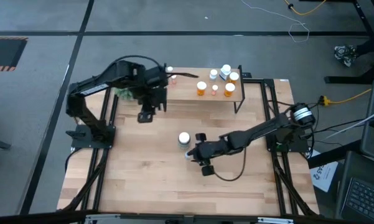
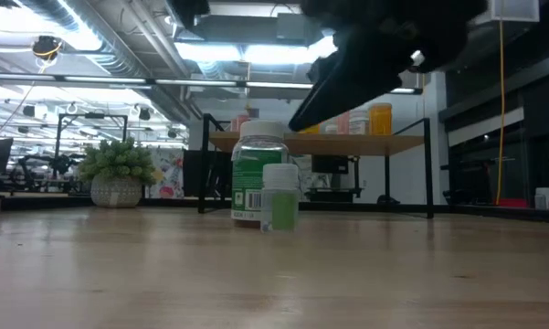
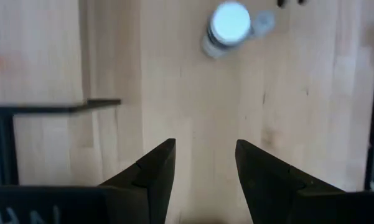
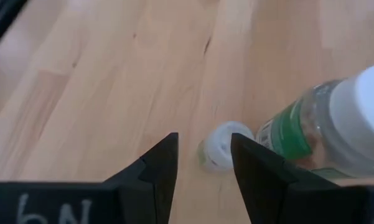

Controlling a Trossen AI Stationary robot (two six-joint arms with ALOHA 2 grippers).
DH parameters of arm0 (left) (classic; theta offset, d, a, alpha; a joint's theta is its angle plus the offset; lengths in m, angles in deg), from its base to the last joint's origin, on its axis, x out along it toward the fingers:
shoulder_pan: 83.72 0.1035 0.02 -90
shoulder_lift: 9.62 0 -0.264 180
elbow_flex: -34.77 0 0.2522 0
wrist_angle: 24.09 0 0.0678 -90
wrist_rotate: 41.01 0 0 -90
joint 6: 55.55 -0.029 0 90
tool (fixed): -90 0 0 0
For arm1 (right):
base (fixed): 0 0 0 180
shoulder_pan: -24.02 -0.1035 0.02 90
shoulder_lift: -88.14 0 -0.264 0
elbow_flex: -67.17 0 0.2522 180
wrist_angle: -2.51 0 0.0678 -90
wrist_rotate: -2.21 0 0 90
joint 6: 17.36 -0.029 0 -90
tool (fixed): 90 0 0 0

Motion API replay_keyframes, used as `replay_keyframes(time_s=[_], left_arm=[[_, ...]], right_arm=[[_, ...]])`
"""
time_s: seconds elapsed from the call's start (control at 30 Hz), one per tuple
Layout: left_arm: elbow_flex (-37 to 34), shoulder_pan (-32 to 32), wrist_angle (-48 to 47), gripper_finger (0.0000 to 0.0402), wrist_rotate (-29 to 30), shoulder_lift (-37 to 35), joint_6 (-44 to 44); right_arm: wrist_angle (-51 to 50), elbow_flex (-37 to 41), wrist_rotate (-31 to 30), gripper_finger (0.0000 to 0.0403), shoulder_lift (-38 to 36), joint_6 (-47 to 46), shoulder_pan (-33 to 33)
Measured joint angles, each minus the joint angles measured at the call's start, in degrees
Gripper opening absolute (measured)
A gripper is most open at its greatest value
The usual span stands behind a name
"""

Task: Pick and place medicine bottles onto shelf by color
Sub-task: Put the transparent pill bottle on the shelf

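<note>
1. Fingers of the right gripper (image 4: 202,165) are spread, hovering over the small pale-green pill bottle with a white cap (image 4: 219,146), which lies between them but not yet pinched; in the high view this gripper (image 1: 195,153) sits at the centre of the frame.
2. Just beside that small bottle stands the larger green-labelled clear bottle with a white cap (image 2: 258,173); from above its cap (image 1: 184,137) shows at mid-frame. Both rest on the big light wooden tabletop (image 1: 149,180), so they appear to be what is left to place.
3. Left gripper (image 3: 204,165) also has its fingers spread and holds nothing; in the high view it (image 1: 145,116) hangs in the upper-left part, just below the shelf's left end.
4. Already on the low light-wood shelf with thin black legs (image 1: 187,92), in the upper middle, are several bottles: orange ones (image 1: 201,88), white ones (image 1: 224,70) near the right end, and a pink-red one (image 1: 173,78) near the left end.
5. Judging by this, most of the sorting looks done, with the green pair outstanding.
</note>
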Motion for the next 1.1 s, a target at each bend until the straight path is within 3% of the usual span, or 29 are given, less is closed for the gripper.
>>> replay_keyframes(time_s=[0.2, 0.47, 0.57, 0.67, 0.8, 1.1], left_arm=[[-8.62, -1.80, -0.15, 0.0163, 1.03, -9.79, 5.29], [-29.59, -6.50, 7.48, 0.0163, 4.88, -29.63, 15.26], [-40.03, -8.72, 16.56, 0.0163, 7.20, -39.08, 20.55], [-52.79, -10.91, 33.08, 0.0163, 11.97, -48.15, 25.63], [-68.16, -12.47, 51.94, 0.0163, 14.56, -57.17, 24.32], [-86.52, -14.82, 69.70, 0.0163, 14.26, -65.86, 19.99]], right_arm=[[-3.37, -5.42, -0.01, 0.0152, 3.34, -5.23, 0.01], [-3.38, -6.31, -0.05, 0.0152, 3.27, -10.12, 0.01], [-3.41, -6.31, -0.05, 0.0152, 3.24, -11.57, 0.01], [-3.16, -6.31, -0.05, 0.0152, 3.24, -11.54, 0.01], [-2.67, -6.31, -0.05, 0.0152, 3.24, -9.46, 0.01], [-4.04, -6.31, 0.02, 0.0157, 3.22, -14.87, 0.40]])
